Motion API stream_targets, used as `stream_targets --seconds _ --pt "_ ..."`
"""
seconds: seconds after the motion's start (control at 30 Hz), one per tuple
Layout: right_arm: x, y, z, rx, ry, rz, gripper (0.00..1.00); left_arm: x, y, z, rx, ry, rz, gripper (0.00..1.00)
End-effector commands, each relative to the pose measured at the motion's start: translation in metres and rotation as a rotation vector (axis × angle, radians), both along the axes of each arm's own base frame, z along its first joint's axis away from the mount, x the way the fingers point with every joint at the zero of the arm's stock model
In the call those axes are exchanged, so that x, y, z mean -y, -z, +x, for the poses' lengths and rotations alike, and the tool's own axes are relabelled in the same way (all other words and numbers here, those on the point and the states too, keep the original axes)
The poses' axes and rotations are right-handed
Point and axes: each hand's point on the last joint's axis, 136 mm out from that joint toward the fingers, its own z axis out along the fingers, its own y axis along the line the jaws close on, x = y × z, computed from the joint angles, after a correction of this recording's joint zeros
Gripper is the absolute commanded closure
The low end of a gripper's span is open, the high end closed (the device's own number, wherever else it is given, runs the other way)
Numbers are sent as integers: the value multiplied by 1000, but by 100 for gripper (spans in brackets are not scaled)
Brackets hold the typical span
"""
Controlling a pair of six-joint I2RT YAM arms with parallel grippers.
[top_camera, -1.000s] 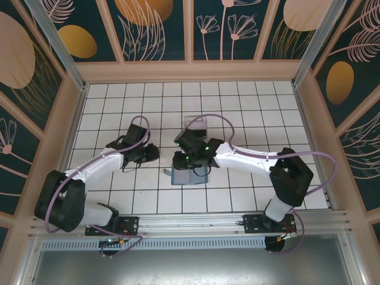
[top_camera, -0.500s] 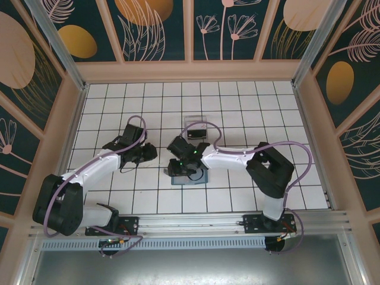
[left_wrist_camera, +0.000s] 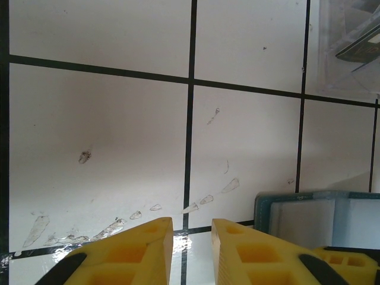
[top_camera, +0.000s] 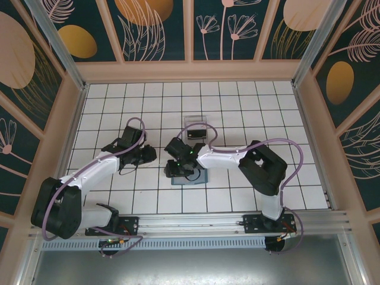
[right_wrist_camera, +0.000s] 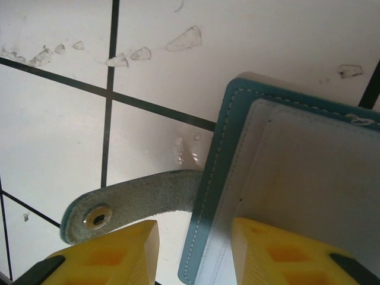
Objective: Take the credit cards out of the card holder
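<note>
The teal card holder (top_camera: 199, 177) lies open on the tiled floor just right of centre. My right gripper (top_camera: 173, 168) sits low at its left end, open, with the wallet's stitched left edge (right_wrist_camera: 217, 178) between the jaws. In the right wrist view a pale inner panel (right_wrist_camera: 303, 172) fills the wallet's face; I cannot tell whether it is a card. The grey snap strap (right_wrist_camera: 119, 208) sticks out to the left. My left gripper (top_camera: 152, 155) hovers a tile to the left, narrowly open and empty (left_wrist_camera: 192, 224); the wallet's corner (left_wrist_camera: 297, 217) lies beside its right finger.
A clear plastic box (top_camera: 195, 129) stands one tile behind the wallet, with a dark card (left_wrist_camera: 359, 50) inside it. Scuff marks (left_wrist_camera: 148, 208) dot the white tiles. Wooden walls ring the floor, and the arms' rail runs along the near edge.
The right arm has folded in and carried its gripper leftward to the wallet's left edge. The left gripper has barely shifted.
</note>
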Motion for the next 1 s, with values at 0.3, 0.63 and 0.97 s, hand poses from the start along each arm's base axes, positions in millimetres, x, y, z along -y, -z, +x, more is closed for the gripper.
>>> stream_targets --seconds 0.3,0.63,0.97 --pt "17 -2 -1 33 41 -109 60 1 -1 -2 7 22 -11 75" --pt "33 1 -2 53 61 -214 58 3 -3 0 2 38 -9 75" --pt "43 3 5 137 51 -395 58 7 -7 3 10 57 -21 75"
